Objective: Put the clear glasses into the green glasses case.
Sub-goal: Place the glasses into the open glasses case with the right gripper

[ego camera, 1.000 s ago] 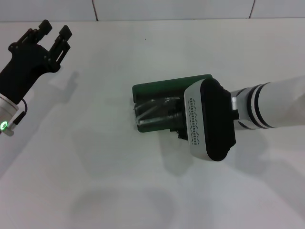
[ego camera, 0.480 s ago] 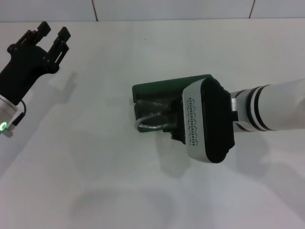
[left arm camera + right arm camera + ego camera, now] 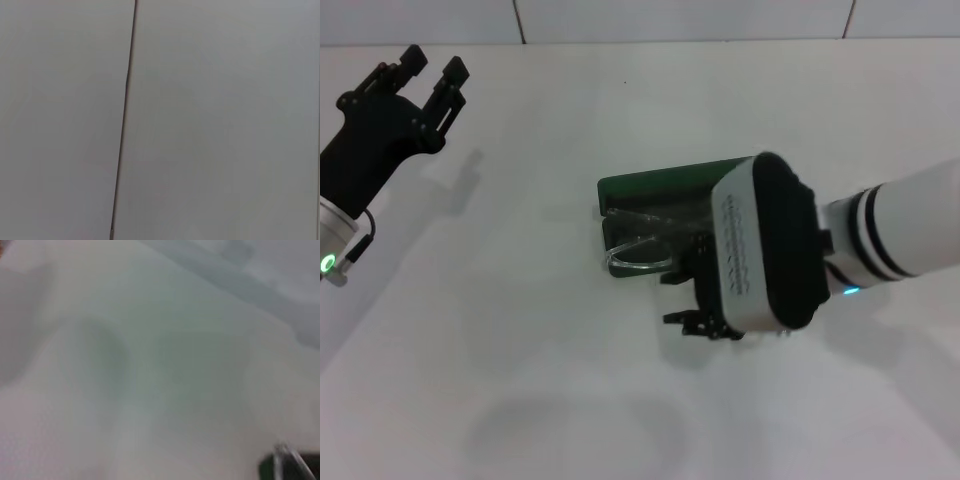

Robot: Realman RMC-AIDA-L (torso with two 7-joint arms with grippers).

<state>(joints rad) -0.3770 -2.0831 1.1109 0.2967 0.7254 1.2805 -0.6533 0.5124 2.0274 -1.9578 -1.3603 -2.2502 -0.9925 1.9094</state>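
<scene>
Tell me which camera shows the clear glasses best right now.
The head view: the clear glasses lie in the open green glasses case, partly behind the right gripper. The right wrist view catches only a corner; the left wrist view shows nothing.

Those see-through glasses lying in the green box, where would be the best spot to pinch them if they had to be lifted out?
Probably the front frame of the clear glasses, which lies inside the near edge of the open green glasses case. Come from above on that near side: the far side is blocked by the raised lid, and the right gripper crowds the other end.
</scene>
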